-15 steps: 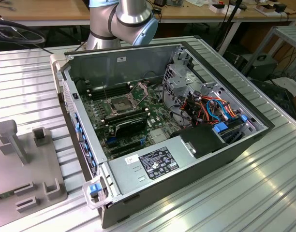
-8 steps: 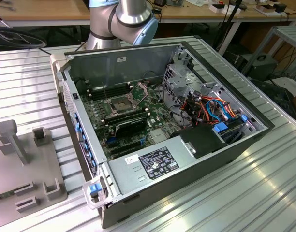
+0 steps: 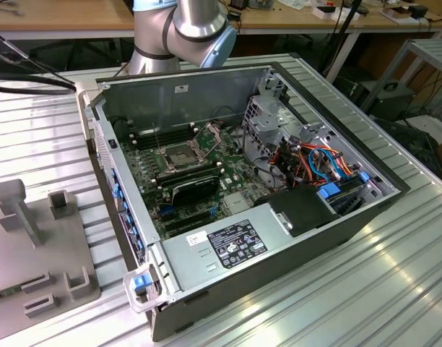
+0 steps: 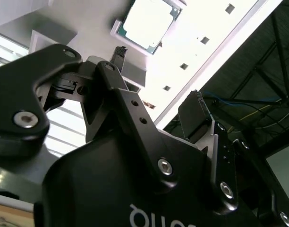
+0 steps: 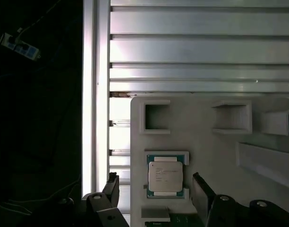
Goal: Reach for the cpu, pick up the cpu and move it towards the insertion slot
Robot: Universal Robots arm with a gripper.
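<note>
**Arm** (image 3: 199,25): cut off at twelve o'clock of the exterior view. One grey joint is seen behind the open computer case (image 3: 178,94); the rest of the pose is not shown.

**Pincer** (image 5: 155,182): seen in both wrist views. The finger bases are cropped by the frame edge in the first wrist view. The fingers (image 5: 111,184) are held wide apart, one on each side of the cpu and clear of it, with nothing clasped.

**Cpu** (image 5: 165,177): laid flat in a square recess of a grey fixture plate (image 5: 201,142) on the ribbed metal counter (image 5: 196,47). Its print is too small to make out.

**Insertion slot** (image 3: 179,155): set on the board inside the case, toward ten o'clock from the case's middle in the exterior view. The silver frame is discernible. Detail at the centre is not.
</note>
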